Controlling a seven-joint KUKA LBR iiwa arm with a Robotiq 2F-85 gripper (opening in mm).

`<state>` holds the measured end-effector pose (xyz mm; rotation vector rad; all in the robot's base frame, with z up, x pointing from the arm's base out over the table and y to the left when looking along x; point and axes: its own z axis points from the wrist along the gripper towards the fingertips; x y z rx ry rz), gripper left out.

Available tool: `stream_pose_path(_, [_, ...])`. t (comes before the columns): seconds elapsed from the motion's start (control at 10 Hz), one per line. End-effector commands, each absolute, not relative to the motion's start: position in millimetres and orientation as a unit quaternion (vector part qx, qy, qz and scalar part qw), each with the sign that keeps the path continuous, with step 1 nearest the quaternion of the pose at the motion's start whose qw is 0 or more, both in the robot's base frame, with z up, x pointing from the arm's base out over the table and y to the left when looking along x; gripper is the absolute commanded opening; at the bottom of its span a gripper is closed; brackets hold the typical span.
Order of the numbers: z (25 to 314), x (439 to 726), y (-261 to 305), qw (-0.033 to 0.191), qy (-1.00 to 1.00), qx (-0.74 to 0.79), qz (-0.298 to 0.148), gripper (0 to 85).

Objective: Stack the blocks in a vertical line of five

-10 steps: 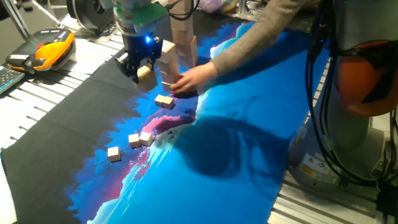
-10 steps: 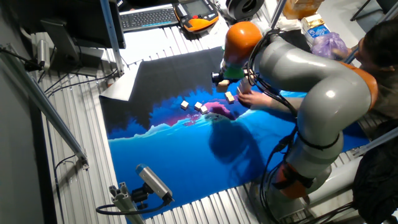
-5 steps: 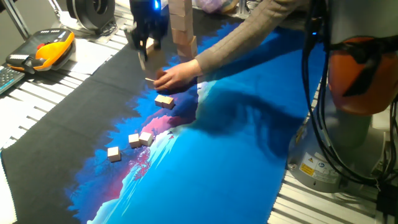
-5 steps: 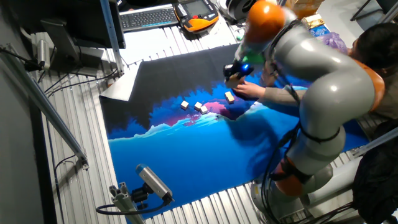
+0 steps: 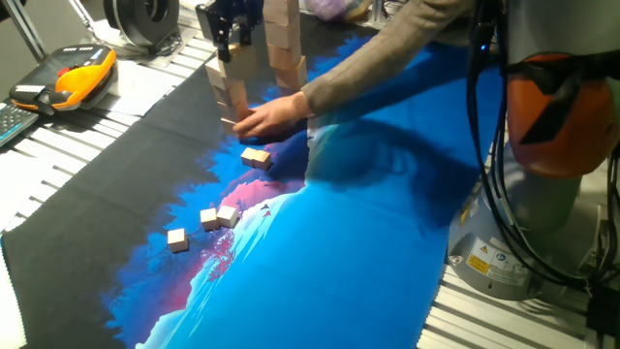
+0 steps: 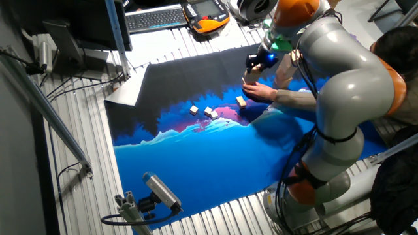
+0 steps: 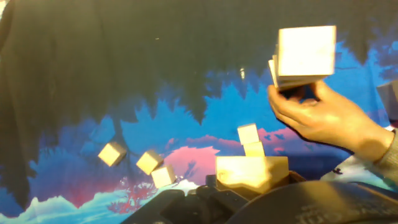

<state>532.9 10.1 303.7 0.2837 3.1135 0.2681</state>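
My gripper is high at the back of the mat and is shut on a light-tan wooden block, which shows between the fingers in the hand view. Just below it in the fixed view stands a short stack of blocks. A person's hand holds the stack at its base. In the hand view the stack's top block lies up and to the right of my held block. Several loose blocks lie on the mat: two touching near the hand, a touching pair and a single one.
A taller block stack stands behind the person's arm, which reaches across the blue and black mat. An orange pendant lies at the far left off the mat. The robot's base is at the right.
My gripper has risen with the block from low beside the stack to above it. The person's hand and the short stack have shifted left.
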Motion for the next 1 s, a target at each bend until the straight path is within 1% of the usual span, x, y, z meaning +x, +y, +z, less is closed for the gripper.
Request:
stream_pose_path(0.0, [308.0, 526.5, 16.2, -0.001, 0.992, 0.092, 0.082, 0.0])
stream_pose_path(0.6, [309.3, 523.6, 18.4, 0.000, 0.995, 0.082, 0.065, 0.0])
stream_pose_path(0.7, [309.3, 523.6, 18.4, 0.001, 0.995, 0.078, 0.056, 0.0])
stream_pose_path(0.9, [309.3, 523.6, 18.4, -0.013, 0.996, 0.070, 0.051, 0.0])
